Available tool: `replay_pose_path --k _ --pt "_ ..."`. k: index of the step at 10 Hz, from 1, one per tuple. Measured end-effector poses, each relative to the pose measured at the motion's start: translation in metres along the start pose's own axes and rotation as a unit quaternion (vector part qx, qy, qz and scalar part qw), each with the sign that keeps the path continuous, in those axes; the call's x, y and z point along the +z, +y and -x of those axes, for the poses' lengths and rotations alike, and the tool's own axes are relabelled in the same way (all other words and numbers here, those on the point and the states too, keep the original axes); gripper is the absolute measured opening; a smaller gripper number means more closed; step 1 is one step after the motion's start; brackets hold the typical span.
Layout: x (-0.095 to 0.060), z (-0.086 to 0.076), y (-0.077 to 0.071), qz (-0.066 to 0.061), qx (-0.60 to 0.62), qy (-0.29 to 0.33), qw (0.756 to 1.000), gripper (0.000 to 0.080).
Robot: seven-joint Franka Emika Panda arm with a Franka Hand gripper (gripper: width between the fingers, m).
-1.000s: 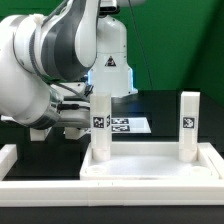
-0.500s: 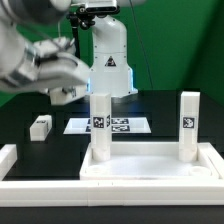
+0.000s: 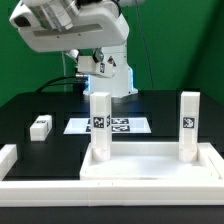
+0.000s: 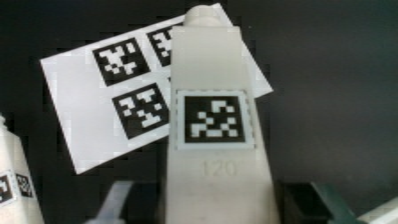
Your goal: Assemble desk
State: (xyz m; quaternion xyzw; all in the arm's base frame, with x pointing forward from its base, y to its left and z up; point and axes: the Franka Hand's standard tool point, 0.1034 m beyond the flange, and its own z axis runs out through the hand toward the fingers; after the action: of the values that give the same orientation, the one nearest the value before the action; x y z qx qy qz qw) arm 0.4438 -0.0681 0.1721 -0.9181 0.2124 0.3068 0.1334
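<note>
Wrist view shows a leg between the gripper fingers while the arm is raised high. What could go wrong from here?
1. The held leg seems gripped near one end by the gripper, so its long free length could tilt or slip in transit.
2. An upright leg and a second upright leg stand on the desk top. Lowering the held leg nearby could bump one.

No words can be read, only one number.

- **Triangular warning sign**, black on white: on the robot base [image 3: 110,67].
- **Square black-and-white coded tags:**
  - one on the first leg [image 3: 100,125], on the exterior view's left
  - one on the second leg [image 3: 189,122], on the exterior view's right
  - several on the marker board [image 3: 135,126]
  - one on the held leg [image 4: 214,60], with a faint embossed mark beneath it, reading 120
  - one cut off at the picture's edge, on the edge leg [image 4: 11,160]
</note>
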Motion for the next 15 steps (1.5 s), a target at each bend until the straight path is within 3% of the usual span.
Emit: replay_pose_path --k 2,3,4,5,6,9,10,11,12,13,14,15 --pt "-0.001 -0.007 -0.008 -0.005 -0.002 0.072 0.997 0.0291" --pt "0.008 -0.018 -0.031 0.004 0.046 0.132 0.990 0.0291" --pt "0.006 -0.016 -0.071 0.017 0.042 0.171 0.984 0.0291" --pt "-0.010 -0.019 -0.086 0.020 0.018 0.191 0.981 0.0291" --pt "-0.031 -0.029 -0.089 0.008 0.020 0.233 0.972 0.0291" --pt "-0.022 -0.030 -0.096 0.001 0.005 0.317 0.948 0.0291" --pt "-0.028 -0.035 -0.101 0.003 -0.001 0.361 0.933 0.0291" --pt "-0.045 -0.038 -0.115 0.033 -0.033 0.409 0.911 0.0291" --pt "-0.056 -0.039 -0.131 0.048 -0.071 0.456 0.886 0.0291" --pt "-0.054 -0.035 -0.145 0.048 -0.101 0.501 0.858 0.0291" --pt "-0.044 -0.025 -0.150 0.038 -0.113 0.525 0.843 0.0291" --pt "-0.040 -0.026 -0.148 0.030 -0.113 0.532 0.838 0.0291"
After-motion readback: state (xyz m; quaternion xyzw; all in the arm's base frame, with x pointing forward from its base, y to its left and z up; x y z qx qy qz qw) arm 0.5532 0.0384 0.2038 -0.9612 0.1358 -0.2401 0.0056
